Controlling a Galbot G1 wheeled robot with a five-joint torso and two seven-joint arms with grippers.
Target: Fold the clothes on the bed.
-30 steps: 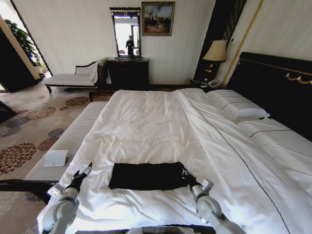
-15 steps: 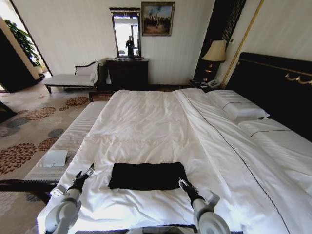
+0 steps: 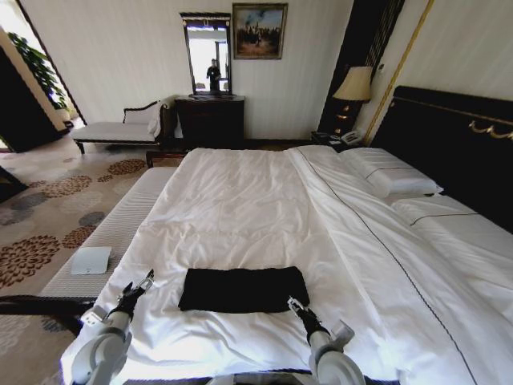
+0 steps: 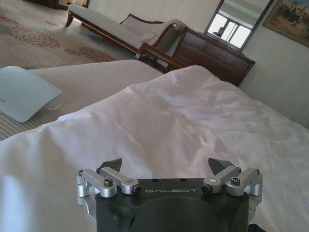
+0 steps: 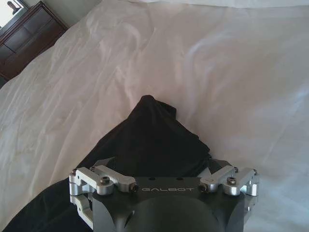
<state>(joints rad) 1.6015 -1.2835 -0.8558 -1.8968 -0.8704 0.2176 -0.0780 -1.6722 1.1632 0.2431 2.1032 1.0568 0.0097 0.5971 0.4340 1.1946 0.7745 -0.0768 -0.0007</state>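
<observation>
Soft daylight off the white duvet (image 3: 240,200), wide-angle bending at the edges, slight overall softness.

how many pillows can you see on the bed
2. One pillow lies nearer the far end by the headboard; the other pillow lies closer to the robot. More may be hidden.

T-shirt (image 3: 243,289), folded flat, lies on duvet (image 3: 240,208) at near edge of bed (image 3: 449,265), approx centre betw both arms. Left gripper (image 3: 145,279) sits left of shirt, apart from it, over duvet edge. Right gripper (image 3: 293,305) at shirt's near-right corner, open, cloth between its fingers. Pillows (image 3: 393,176) far right, by headboard (image 3: 449,136). Bench (image 3: 104,233) runs along bed's left side, w/ tablet (image 3: 90,260) on it. Dresser (image 3: 210,120) behind bed, chaise (image 3: 120,128) left of dresser, lamp (image 3: 355,84) right.
</observation>
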